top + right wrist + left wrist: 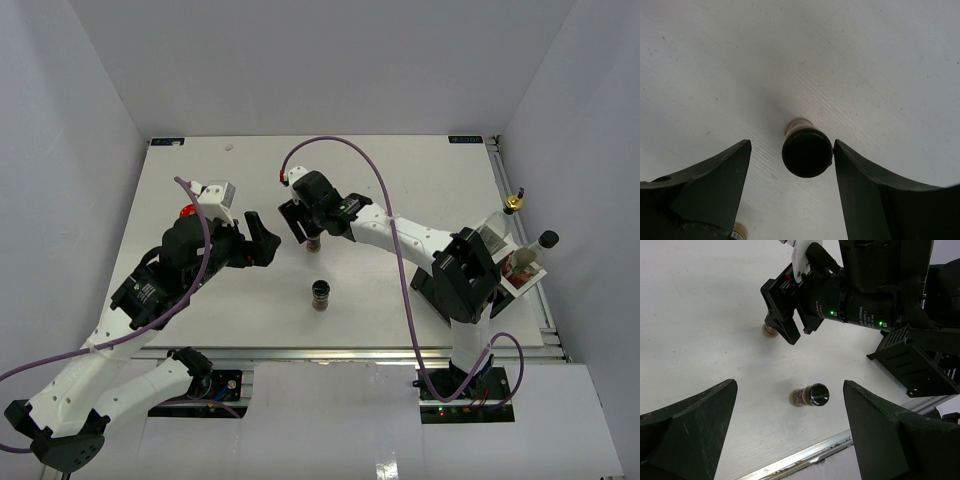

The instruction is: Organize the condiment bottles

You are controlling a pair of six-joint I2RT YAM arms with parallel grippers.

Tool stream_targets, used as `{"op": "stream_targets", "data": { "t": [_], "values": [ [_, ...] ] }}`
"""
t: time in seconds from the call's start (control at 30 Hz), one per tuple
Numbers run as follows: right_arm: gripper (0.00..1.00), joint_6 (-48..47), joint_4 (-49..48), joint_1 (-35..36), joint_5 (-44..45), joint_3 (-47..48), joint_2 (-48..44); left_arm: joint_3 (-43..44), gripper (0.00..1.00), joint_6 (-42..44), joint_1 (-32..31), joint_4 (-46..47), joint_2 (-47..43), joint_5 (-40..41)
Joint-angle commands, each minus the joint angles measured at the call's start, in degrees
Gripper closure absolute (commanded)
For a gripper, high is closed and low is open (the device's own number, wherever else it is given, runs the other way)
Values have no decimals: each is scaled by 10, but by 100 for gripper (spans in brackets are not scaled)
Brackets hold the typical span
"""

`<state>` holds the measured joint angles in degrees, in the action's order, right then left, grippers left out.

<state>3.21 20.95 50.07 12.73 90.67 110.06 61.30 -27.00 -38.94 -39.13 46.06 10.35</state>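
A small dark black-lidded jar (807, 152) stands upright between the fingers of my right gripper (791, 146), which is open; the right finger (865, 190) is almost at the lid. In the top view this jar (314, 244) is mid-table under the right gripper (306, 230). A second small black-lidded jar (320, 295) stands nearer the front and shows in the left wrist view (811, 395). My left gripper (268, 241) is open and empty, left of both jars. The red-capped jar (187, 212) is partly hidden behind the left arm. The tall dark bottle (532, 255) and gold-topped bottle (508, 210) stand at the right edge.
The right arm (400, 232) reaches across the table's middle from its base (465, 275) at the right. The table's metal front edge (805, 455) runs close in front of the nearer jar. White walls enclose the table on three sides.
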Motion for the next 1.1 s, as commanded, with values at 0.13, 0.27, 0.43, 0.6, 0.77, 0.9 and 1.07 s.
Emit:
{"op": "stream_targets", "data": {
  "t": [0.13,0.27,0.43,0.6,0.77,0.9,1.07],
  "values": [
    [29,-5,11,-16,-9,19,-7,-4,2,5,3,-5,-4,5],
    [32,-1,11,-20,-10,15,3,-5,2,7,3,-5,-2,5],
    [33,-2,6,-24,-17,18,15,-2,2,8,3,-7,-2,7],
    [36,-3,4,-27,-30,24,29,2,2,9,3,-9,-2,9],
    [43,-2,6,-27,-34,31,37,5,2,10,3,-8,2,7],
    [62,-2,11,-27,-29,30,35,7,2,10,3,-8,5,7],
    [92,-3,38,-28,11,25,3,15,2,10,3,-10,8,8]
  ]
}}
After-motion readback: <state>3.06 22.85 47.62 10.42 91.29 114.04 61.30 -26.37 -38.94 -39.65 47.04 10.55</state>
